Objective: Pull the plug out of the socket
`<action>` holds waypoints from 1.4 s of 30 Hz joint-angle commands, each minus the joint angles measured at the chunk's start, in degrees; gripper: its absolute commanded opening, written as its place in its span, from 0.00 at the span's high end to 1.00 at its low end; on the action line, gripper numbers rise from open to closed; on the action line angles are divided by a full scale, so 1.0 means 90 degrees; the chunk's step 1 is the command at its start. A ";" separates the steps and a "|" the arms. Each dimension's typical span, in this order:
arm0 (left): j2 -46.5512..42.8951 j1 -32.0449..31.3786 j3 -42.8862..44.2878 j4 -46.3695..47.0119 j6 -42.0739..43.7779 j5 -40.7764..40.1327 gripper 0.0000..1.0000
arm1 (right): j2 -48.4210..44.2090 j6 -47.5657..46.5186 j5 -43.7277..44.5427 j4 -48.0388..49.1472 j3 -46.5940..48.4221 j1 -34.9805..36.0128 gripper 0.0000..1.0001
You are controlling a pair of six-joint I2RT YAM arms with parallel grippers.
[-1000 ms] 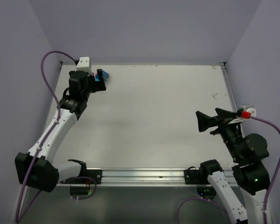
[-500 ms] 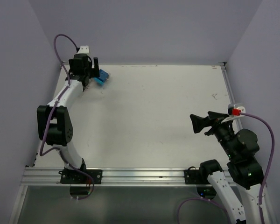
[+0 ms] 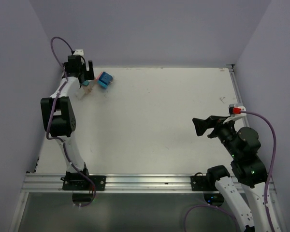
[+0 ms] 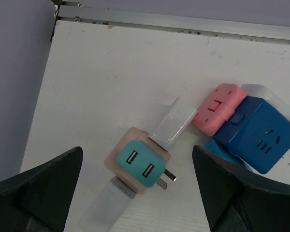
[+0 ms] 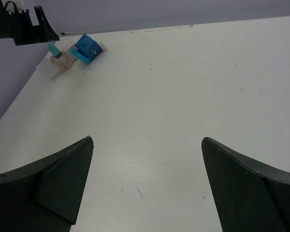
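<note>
One plug [image 4: 141, 166], teal-faced, lying near blue socket [image 4: 255, 131]: probably light, rigid, slick plastic; grasp across beige flanks; left gripper [image 4: 137, 149], right gripper [image 5: 146, 139] both spread wide, empty.

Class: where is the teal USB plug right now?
In the left wrist view, the teal USB plug lies near the far-left corner of the table, just left of the blue socket cube.

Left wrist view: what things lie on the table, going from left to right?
teal-faced adapter → pink plug → blue socket cube
</note>
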 commanded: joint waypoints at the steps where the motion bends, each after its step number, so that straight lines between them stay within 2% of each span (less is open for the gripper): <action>1: 0.0288 0.0198 0.0365 -0.0095 0.0134 0.0347 0.00 | 0.0133 0.0122 -0.0141 0.0360 0.0023 0.0020 0.01; 6: 0.0504 0.0355 0.0239 -0.0075 -0.0002 0.0912 0.00 | 0.0211 0.0112 -0.0122 0.0340 0.0043 0.0020 0.01; 13: 0.0562 0.0404 -0.0240 0.0120 -0.0022 0.1147 0.00 | 0.0251 0.0132 -0.0132 0.0340 0.0052 0.0020 0.01; 27: -0.0062 0.0404 -0.1138 0.0384 -0.0227 0.1060 0.11 | 0.0104 0.0102 -0.0141 0.0233 0.0170 0.0020 0.01; 33: -0.0228 0.0404 -0.1314 0.0423 -0.0442 0.1060 0.20 | 0.0007 0.0054 -0.0132 0.0135 0.0209 0.0020 0.01; 36: -0.0335 0.0404 -0.1421 0.0413 -0.0588 0.1060 0.17 | -0.0023 0.0034 -0.0083 0.0125 0.0209 0.0029 0.01; 41: -0.0434 0.0404 -0.1451 0.0550 -0.0657 0.0797 0.03 | 0.0016 0.0024 -0.0102 0.0164 0.0170 0.0020 0.01; 42: -0.0443 0.0404 -0.1431 0.0560 -0.0666 0.0758 0.03 | 0.0007 0.0024 -0.0102 0.0164 0.0160 0.0029 0.01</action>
